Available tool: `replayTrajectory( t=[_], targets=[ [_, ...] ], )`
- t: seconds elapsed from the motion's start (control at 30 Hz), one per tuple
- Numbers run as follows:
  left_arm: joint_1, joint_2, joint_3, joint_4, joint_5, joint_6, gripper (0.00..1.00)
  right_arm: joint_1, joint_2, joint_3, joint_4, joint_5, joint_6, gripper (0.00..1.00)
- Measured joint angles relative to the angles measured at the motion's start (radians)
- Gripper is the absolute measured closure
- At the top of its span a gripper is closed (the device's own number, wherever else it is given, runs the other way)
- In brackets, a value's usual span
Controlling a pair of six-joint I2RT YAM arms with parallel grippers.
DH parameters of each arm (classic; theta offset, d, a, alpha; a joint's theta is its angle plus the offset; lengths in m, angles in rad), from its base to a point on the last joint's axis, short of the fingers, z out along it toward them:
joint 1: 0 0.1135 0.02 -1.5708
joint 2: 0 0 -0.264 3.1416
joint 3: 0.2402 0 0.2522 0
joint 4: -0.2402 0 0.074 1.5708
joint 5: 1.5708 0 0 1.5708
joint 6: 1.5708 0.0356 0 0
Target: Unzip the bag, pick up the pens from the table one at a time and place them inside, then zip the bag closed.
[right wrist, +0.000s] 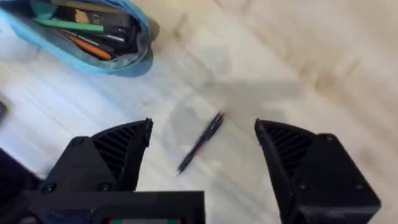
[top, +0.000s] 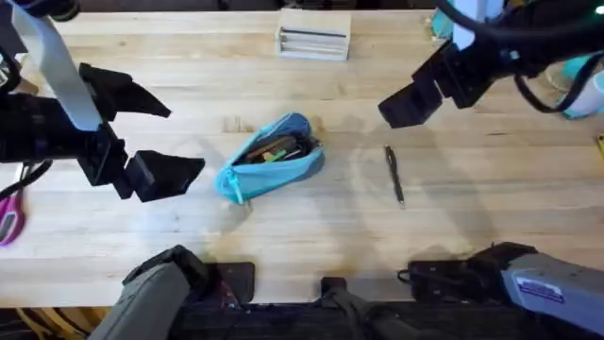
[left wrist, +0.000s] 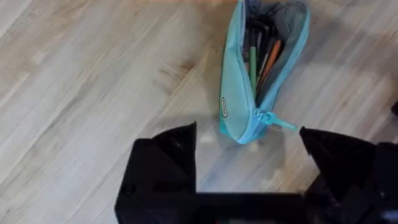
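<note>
The teal bag (top: 274, 156) lies mid-table with its zipper open. A green pen (right wrist: 68, 25) and other items rest inside it. Its zipper pull (left wrist: 273, 119) hangs at the end that faces my left gripper. A black pen (top: 394, 175) lies on the table (top: 302, 236) to the right of the bag. My left gripper (top: 179, 137) hovers open just left of the bag, holding nothing. My right gripper (top: 411, 104) is raised at the right and is open above the black pen (right wrist: 200, 142).
A white box (top: 313, 38) stands at the table's far edge. Pink scissors (top: 9, 222) lie at the left edge. A teal cup (top: 580, 85) sits at the far right. Bare wood stretches in front of the bag.
</note>
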Motion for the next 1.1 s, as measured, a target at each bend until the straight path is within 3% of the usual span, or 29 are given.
replayTrajectory(
  t=[0.17,0.4,0.67,0.87,1.1],
  targets=[
    [0.0,0.0,0.0,0.0,0.0,0.0,0.007,-0.057,0.055,-0.016,-0.026,-0.004,0.18,0.004],
    [0.0,0.0,0.0,-0.004,0.0,0.0,0.008,-0.101,0.059,-0.159,-0.022,0.014,0.329,0.004],
    [0.0,0.0,0.0,-0.003,0.0,0.0,0.007,-0.07,0.058,-0.329,0.064,0.104,0.51,0.005],
    [0.0,0.0,0.0,-0.007,0.0,0.0,0.007,0.023,0.06,-0.448,0.21,0.118,0.569,0.003],
    [0.0,0.0,0.0,-0.007,0.0,0.0,0.008,0.026,0.11,-0.47,0.312,0.121,0.554,0.003]
  ],
)
